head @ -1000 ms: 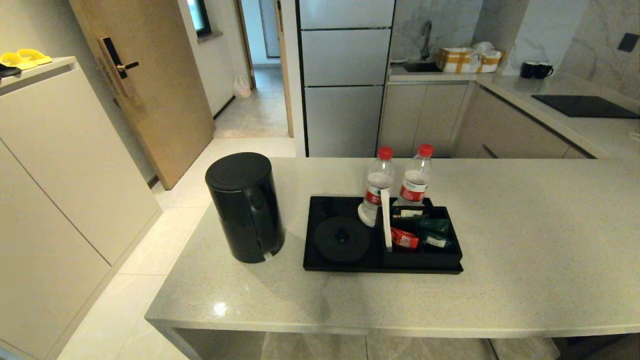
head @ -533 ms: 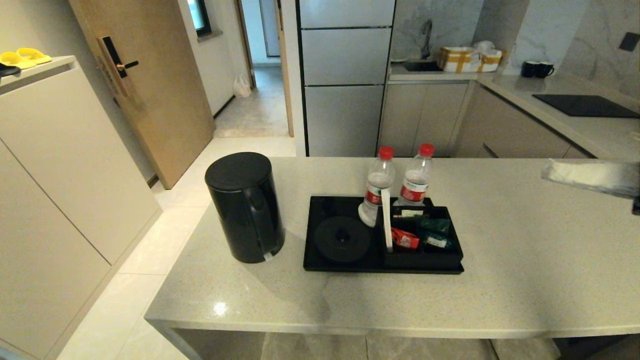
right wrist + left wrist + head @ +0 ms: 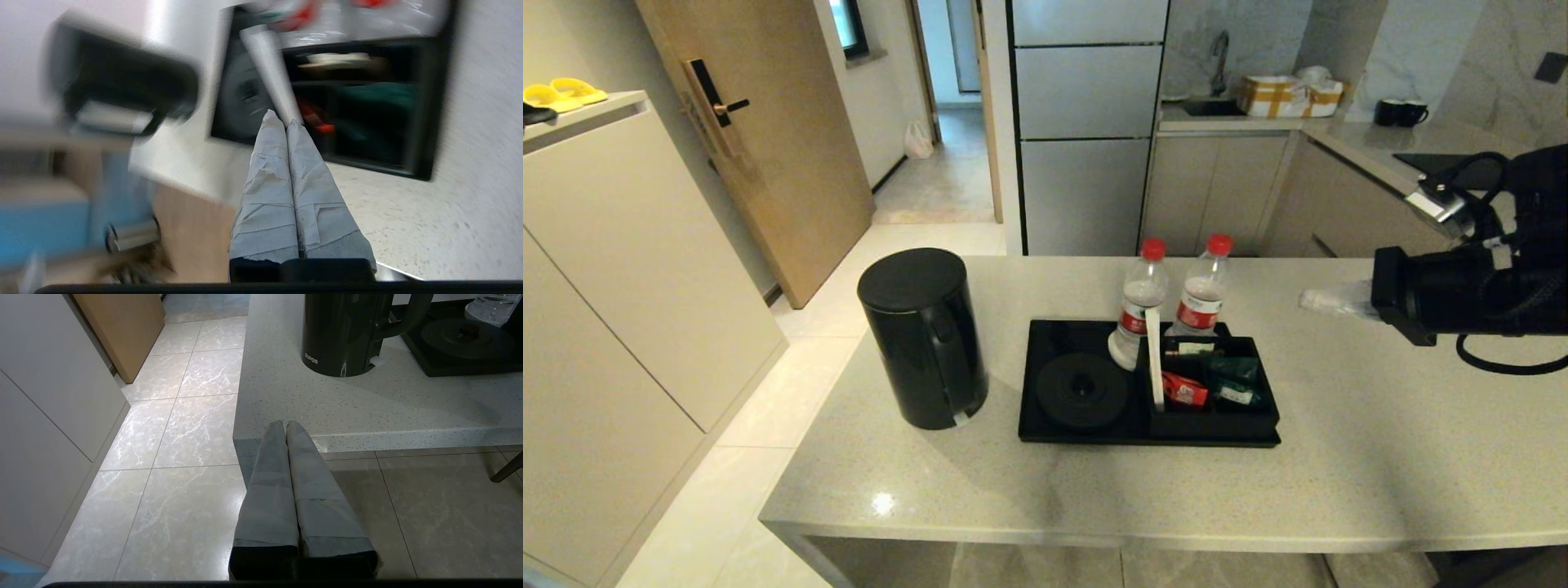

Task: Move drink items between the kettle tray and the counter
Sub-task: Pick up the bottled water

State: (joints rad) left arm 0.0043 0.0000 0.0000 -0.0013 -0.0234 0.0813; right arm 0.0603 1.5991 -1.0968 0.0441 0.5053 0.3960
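Right gripper (image 3: 1311, 300), fingers pressed together and empty, hangs over the counter's (image 3: 1380, 408) right side while the kettle (image 3: 922, 336) stands near its left edge beside the kettle tray (image 3: 1045, 429) (left gripper (image 3: 285, 424) likewise closed, parked below the front edge): probably heavy, rigid, best grasped by its handle.

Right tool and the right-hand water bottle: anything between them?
Nothing. In the head view the right tool is above the counter, and only bare stone lies between it and the right-hand water bottle at the kettle tray.
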